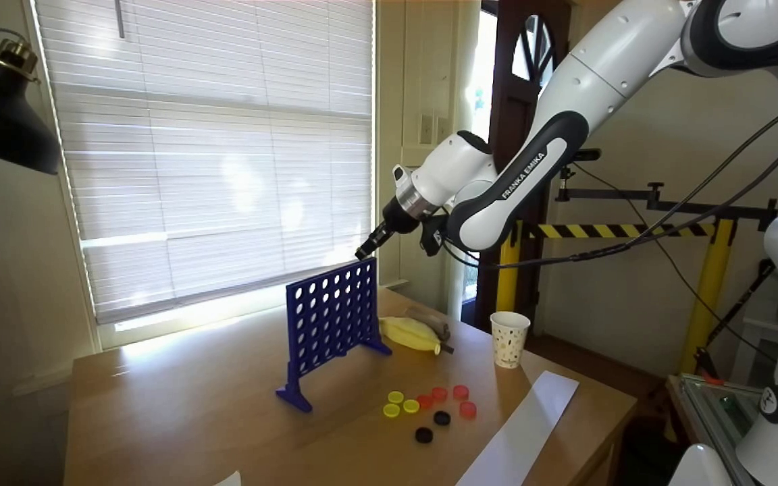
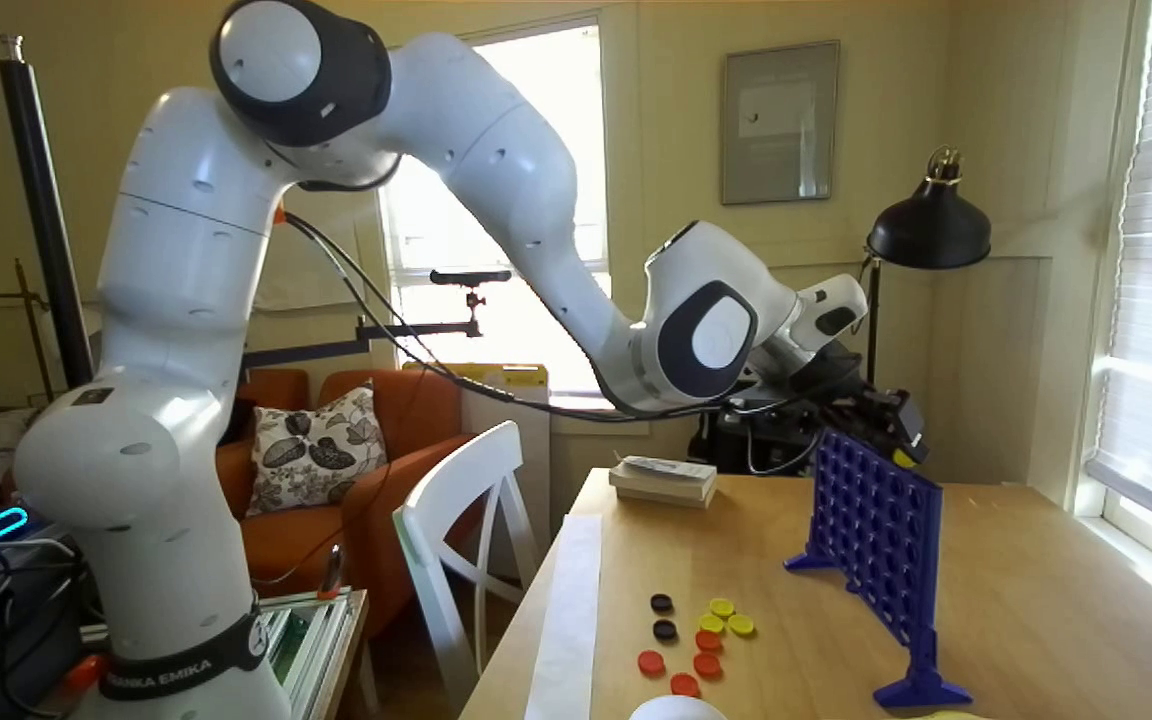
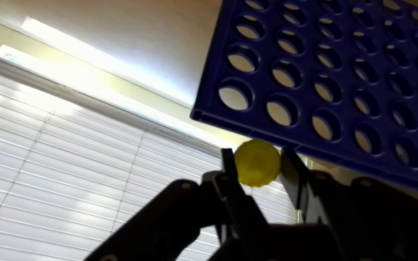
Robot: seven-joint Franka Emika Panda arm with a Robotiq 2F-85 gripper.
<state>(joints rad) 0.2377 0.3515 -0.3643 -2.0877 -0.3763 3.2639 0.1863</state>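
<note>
The gripper (image 3: 258,164), as we see it in the wrist view, is nearly closed, its fingertips (image 3: 291,175) parted only by the yellow disc (image 3: 257,166) pinched between them. Behind it reaches the white arm (image 1: 558,135), where we read "FRANKA EMIKA" on a label (image 1: 523,175) and again on the black band (image 2: 181,665) round its base (image 2: 176,590), the first letter there hard to make out. Below the gripper spreads the wooden table (image 1: 173,405). Right under the fingertips, the blue rack (image 3: 305,95) stands upright, its top edge close to the disc; whether they touch we cannot tell. Farther down from the gripper and toward the base, we find a white paper strip (image 1: 523,432); a yellow banana-shaped thing (image 1: 408,333) lies below by the rack's foot, near a flecked cup (image 1: 510,341). Smallest, between rack and strip, lie four red discs (image 1: 468,409), three yellow discs (image 1: 391,410) and two black discs (image 1: 423,435).
</note>
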